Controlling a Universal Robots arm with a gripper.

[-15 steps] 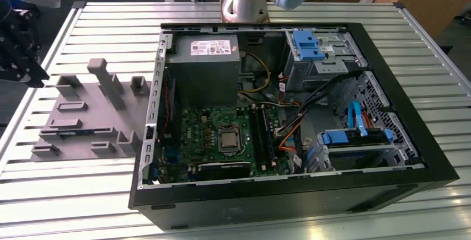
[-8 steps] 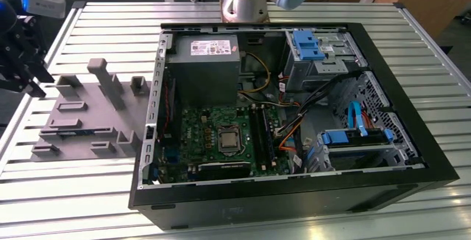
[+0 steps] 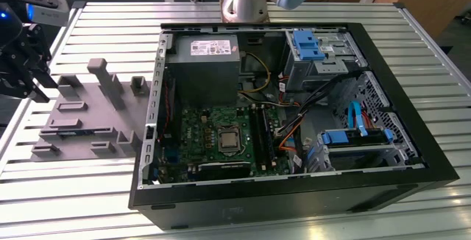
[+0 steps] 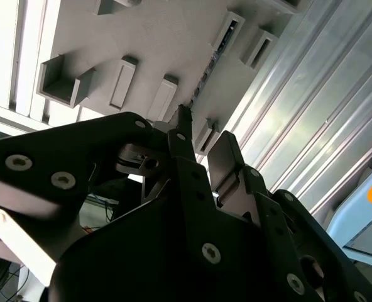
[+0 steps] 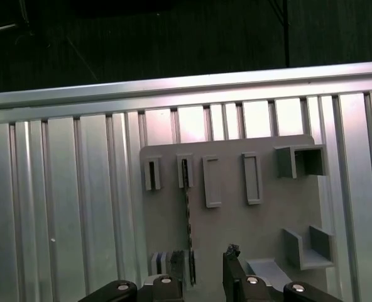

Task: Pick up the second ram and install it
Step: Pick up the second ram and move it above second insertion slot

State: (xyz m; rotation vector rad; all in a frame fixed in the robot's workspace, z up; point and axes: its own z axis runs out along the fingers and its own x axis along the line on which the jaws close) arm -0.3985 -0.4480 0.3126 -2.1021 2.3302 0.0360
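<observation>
One ram (image 5: 186,214) is standing on edge in the fixture (image 5: 236,233); pincer (image 5: 198,269) is hovering above, spread apart, nine o'clock from the case (image 3: 294,193).

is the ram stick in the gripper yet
No, in the first wrist view the second ram stands on edge in the grey fixture, and the open gripper holds nothing.

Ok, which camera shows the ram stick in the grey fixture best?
The first wrist view: the ram stick lies edge-on along most of its length between slots of the grey fixture. The second wrist view catches a stretch of its edge beyond the end effector. In the exterior view it is too small to tell.
</observation>
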